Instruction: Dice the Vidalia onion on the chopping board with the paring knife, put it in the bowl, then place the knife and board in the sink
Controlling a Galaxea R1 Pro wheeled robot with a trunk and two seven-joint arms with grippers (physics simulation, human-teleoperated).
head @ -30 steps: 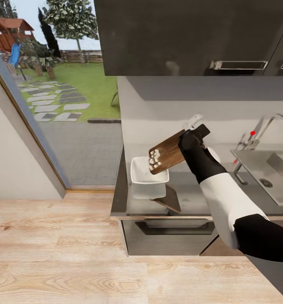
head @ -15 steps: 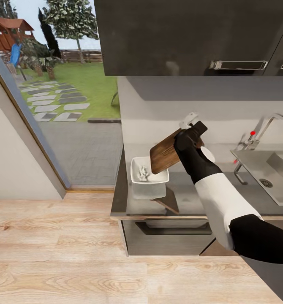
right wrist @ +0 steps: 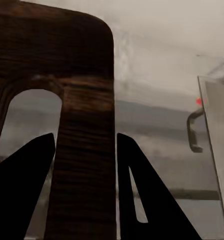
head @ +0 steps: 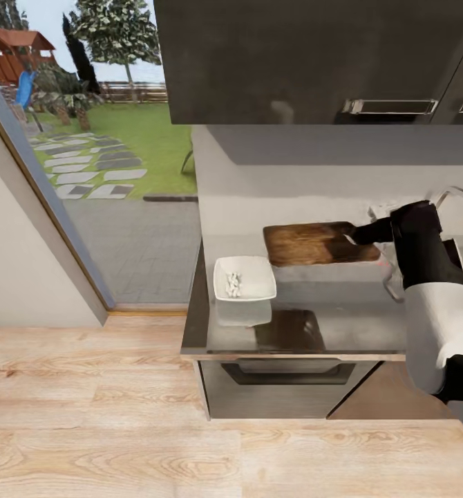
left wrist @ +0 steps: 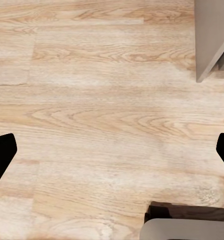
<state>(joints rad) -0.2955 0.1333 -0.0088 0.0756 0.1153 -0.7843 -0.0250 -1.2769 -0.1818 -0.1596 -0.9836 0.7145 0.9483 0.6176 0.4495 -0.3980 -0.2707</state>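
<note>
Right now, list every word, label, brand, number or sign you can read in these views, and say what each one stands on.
None: no readable text stands on anything here.
The chopping board, held in the right end effector, shows wood grain and no print.
The bowl, the countertop and the upper cabinet doors are unmarked.
The red dot by the tap is a plain knob, no sign.

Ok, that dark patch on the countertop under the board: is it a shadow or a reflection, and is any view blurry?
Head view: the patch on the countertop is brown like the chopping board held above it, so probably its reflection; the bowl mirrors faintly too. Right wrist view: the board is close and soft, the right gripper fingers plain black silhouettes. Left wrist view: floor grain sharp.
</note>
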